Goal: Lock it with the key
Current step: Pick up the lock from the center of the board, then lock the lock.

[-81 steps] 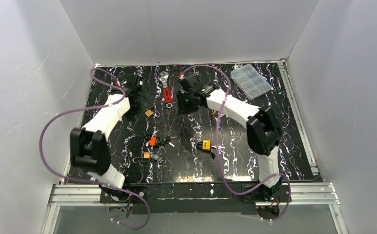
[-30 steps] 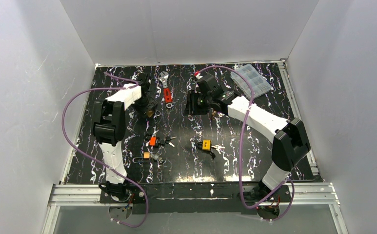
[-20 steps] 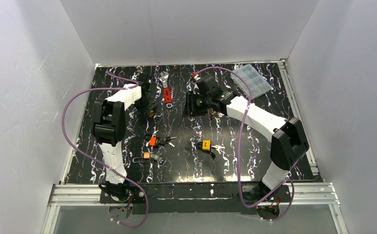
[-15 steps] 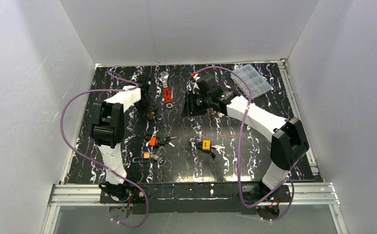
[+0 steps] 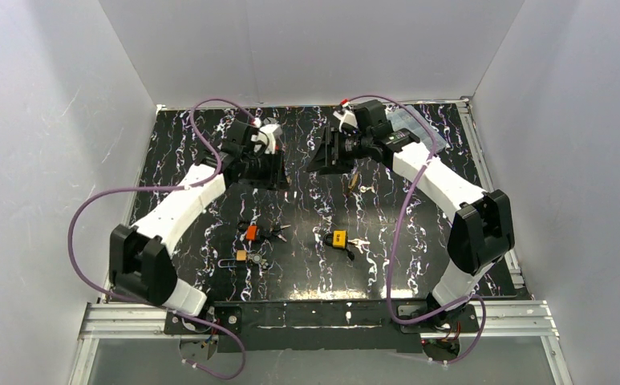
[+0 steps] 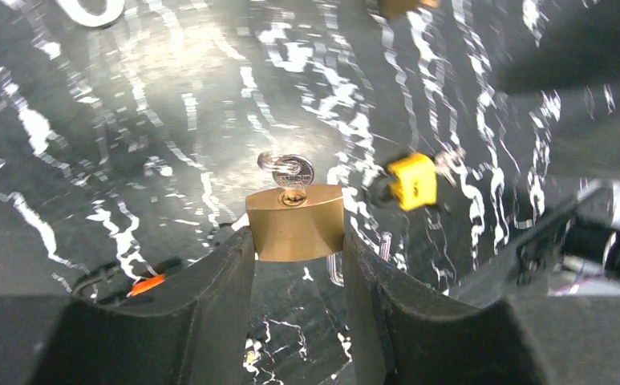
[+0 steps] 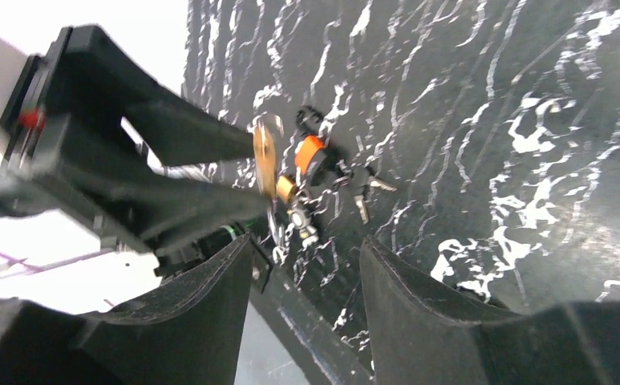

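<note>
White walls are seen on three sides of a black, white-veined table (image 5: 306, 277). Toward 11 o'clock from the table's middle, the left gripper (image 5: 271, 170) is held above the surface. Its jaws are closed on a brass padlock (image 6: 295, 224), which is pinched by its two sides between the fingertips. A key (image 6: 289, 171) is seated in the keyhole on the padlock's far face, with its round bow standing out at 12 o'clock in the left wrist view. The right gripper (image 5: 327, 157) is placed near 12 o'clock, facing the left one and just apart from it. Its jaws are spread and nothing is held between them. On the table, a yellow padlock (image 5: 339, 238) is seen at 5 o'clock and an orange padlock (image 5: 251, 233) at 8 o'clock.
</note>
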